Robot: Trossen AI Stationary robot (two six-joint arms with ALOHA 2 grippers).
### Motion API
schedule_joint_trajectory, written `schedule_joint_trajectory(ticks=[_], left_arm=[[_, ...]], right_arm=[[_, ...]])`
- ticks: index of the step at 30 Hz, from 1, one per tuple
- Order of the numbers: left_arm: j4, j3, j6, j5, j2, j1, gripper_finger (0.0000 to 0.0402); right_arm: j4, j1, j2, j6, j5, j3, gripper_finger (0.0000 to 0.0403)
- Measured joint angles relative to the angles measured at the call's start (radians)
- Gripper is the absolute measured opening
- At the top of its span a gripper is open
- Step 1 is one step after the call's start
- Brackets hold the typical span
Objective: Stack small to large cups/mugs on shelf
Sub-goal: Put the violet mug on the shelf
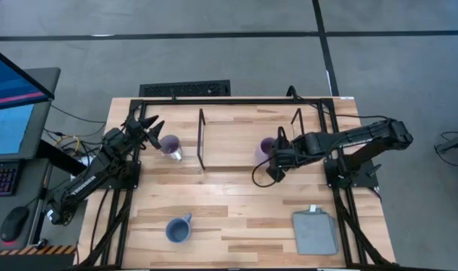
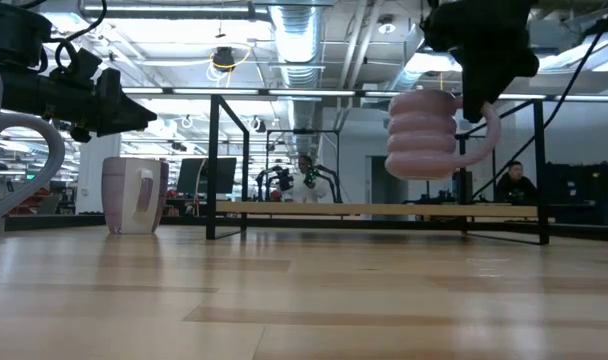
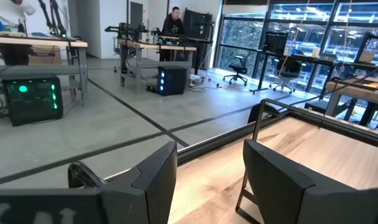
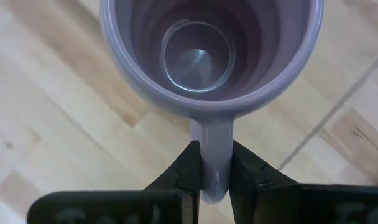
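Note:
A ribbed light purple mug hangs in the air above the right end of the shelf, a wooden board between two black wire frames. My right gripper is shut on it. A second light purple mug stands on its base on the table, just left of the shelf. My left gripper hovers open beside that mug, level, with nothing between its fingers. A blue mug stands upright near the table's front edge. My right gripper pinches the ribbed mug's handle between its two fingers. The fingers come from above, pointing steeply down, one on each flat side of the handle. The mug stays upright, mouth up, lifted clear of the shelf board.
A grey folded cloth lies at the table's near right corner. The shelf's wire frames rise at both ends of its board. Bare wood lies between the blue mug and the cloth.

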Motion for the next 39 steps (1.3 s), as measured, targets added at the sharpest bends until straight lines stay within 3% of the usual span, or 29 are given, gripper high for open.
schedule_joint_trajectory(ticks=[24, 39], left_arm=[[0.000, 0.000, 0.000, 0.000, 0.000, 0.000, 0.0177], [0.000, 0.000, -0.004, 0.000, 0.000, 0.000, 0.0177]], right_arm=[[-0.022, -0.199, 0.024, 0.272, 0.024, -0.002, 0.0066], [-0.014, -0.183, 0.024, 0.453, 0.022, -0.002, 0.0066]])
